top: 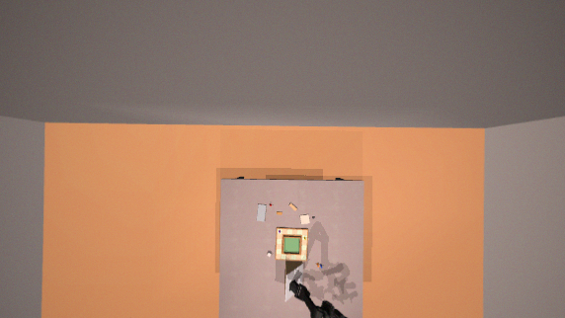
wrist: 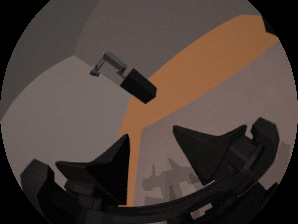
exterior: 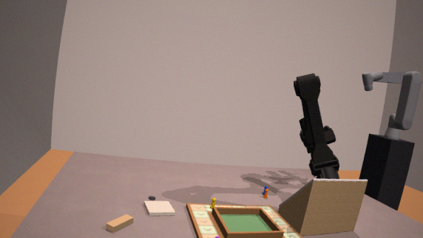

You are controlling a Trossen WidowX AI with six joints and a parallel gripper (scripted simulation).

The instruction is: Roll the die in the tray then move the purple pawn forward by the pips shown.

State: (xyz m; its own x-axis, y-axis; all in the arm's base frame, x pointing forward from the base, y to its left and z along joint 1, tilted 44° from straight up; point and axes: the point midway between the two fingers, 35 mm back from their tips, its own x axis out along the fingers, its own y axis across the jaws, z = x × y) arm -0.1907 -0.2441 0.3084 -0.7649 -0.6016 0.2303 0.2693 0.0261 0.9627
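Note:
The die (top: 269, 254) is a small white cube on the table, just left of the board (top: 279, 247) (exterior: 204, 222); its pips are too small to read. The tray (top: 291, 236) (exterior: 255, 234) has brown walls and a green floor, sits in the middle of the board and looks empty. The purple pawn (top: 280, 231) (exterior: 217, 236) stands at the board's far left corner in the top view. A yellow pawn (top: 304, 238) (exterior: 213, 202) stands on the board's right side. My gripper (wrist: 150, 133) is open and empty, raised clear of the table and away from the die.
An upright panel (exterior: 329, 207) stands between the board and my arm (exterior: 314, 118). Blue (exterior: 265, 188) and orange (exterior: 265, 194) figures stand right of the board. Beyond it lie a white square (top: 304, 218) (exterior: 160, 208), a wooden block (top: 292, 206) (exterior: 120, 223) and a grey-blue slab (top: 262, 212).

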